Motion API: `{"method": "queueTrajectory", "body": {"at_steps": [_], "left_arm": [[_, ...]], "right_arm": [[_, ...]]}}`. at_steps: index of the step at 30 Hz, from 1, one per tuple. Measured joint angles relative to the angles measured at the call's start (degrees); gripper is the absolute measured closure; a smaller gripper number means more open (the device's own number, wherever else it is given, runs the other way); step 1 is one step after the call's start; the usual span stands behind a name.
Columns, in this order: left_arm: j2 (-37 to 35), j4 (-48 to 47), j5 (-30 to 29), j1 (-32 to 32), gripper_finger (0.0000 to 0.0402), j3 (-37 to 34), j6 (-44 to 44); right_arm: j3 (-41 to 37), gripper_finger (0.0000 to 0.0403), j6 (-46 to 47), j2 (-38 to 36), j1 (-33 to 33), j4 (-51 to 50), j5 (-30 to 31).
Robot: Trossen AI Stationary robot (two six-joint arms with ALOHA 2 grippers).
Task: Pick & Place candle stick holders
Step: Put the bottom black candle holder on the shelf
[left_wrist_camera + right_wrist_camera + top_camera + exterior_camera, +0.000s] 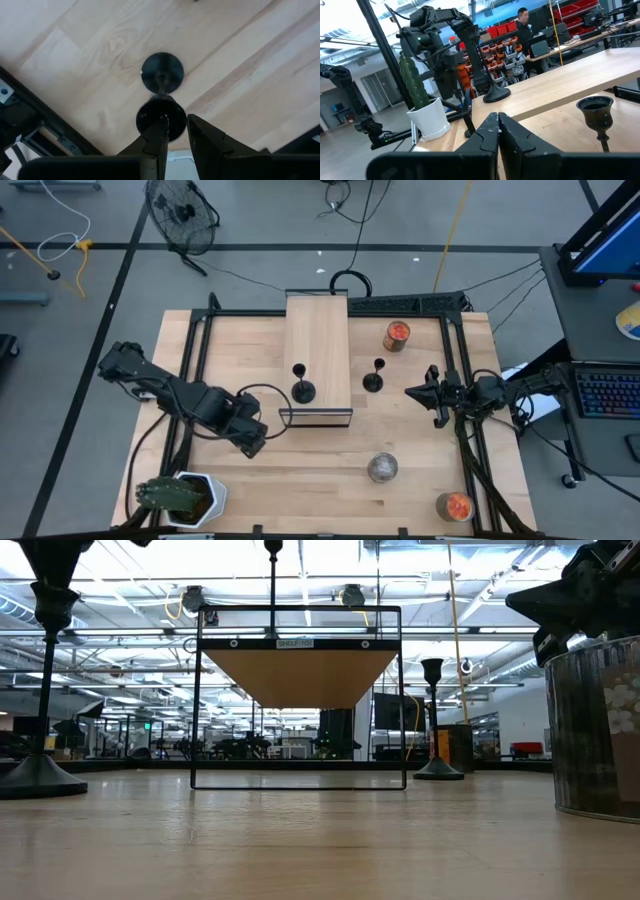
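Observation:
My left gripper (177, 122) points down near the table's left side (252, 438), part open over a black candle stick holder (162, 75) that stands under it. In the high view the gripper hides this holder. A second holder (302, 387) stands on top of the wooden shelf (318, 330). A third (374, 377) stands by its round base on the table, right of the shelf. My right gripper (410, 391) hovers shut and level at the right, its tips near that third holder (595, 112). My left gripper is at the holder's cup top (159, 116), not yet pinching it with the two fingers, which come from above and point down. The holder stands upright below the fingers. In the low view its round base (40, 778) looks set on the table top.
A cactus in a white pot (185, 495) stands at the near left corner. Glass jars with orange contents stand at the far right (397, 335) and the near right (455, 505). A silvery jar (382, 467) stands between them. A black frame (190, 350) runs along the table's edges.

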Motion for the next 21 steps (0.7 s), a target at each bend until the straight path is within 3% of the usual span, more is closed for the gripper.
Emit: {"method": "queueTrajectory", "body": {"at_steps": [15,21], "left_arm": [[-0.18,5.67,0.39,0.69,0.0326,-5.5,1.18],[-0.22,5.82,1.11,1.17,0.0384,-5.85,2.54]], "right_arm": [[0.0,0.0403,0.01,-0.01,0.0,0.0,0.01],[0.02,0.0403,0.01,-0.02,0.0,0.0,0.0]]}}
